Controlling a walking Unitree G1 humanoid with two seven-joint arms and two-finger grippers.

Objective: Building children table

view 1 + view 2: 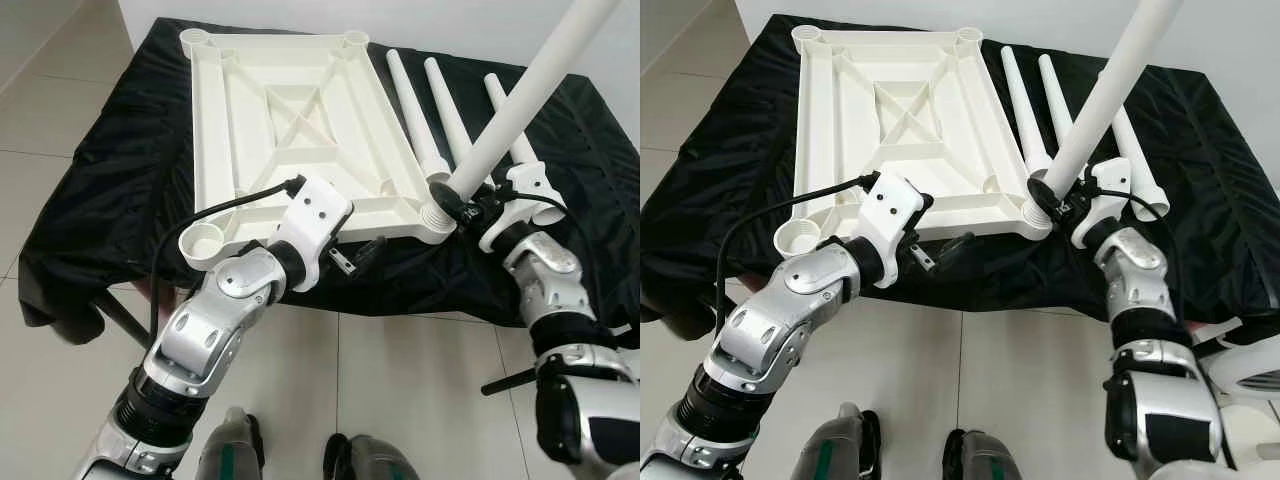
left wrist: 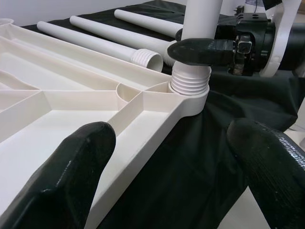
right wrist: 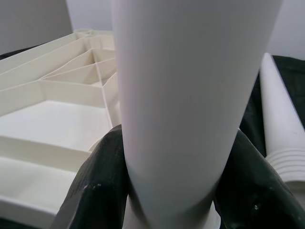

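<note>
Clamped in the right gripper (image 1: 462, 203), a white table leg (image 1: 520, 105) tilted up from the upturned tabletop's (image 1: 300, 120) near right corner socket (image 2: 189, 90), left gripper (image 1: 352, 255) spread wide beside.

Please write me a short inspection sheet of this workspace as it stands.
Surface: black cloth over the support.
Job's things: white tabletop upside down; one leg upright in its near right corner socket; three spare legs lying beside.
Clutter: nothing seen.
Grippers: right gripper shut on the leg just above the thread; left gripper open at the near edge.
Cables: black cable on the left wrist.
Surroundings: tiled floor, white wall.
</note>
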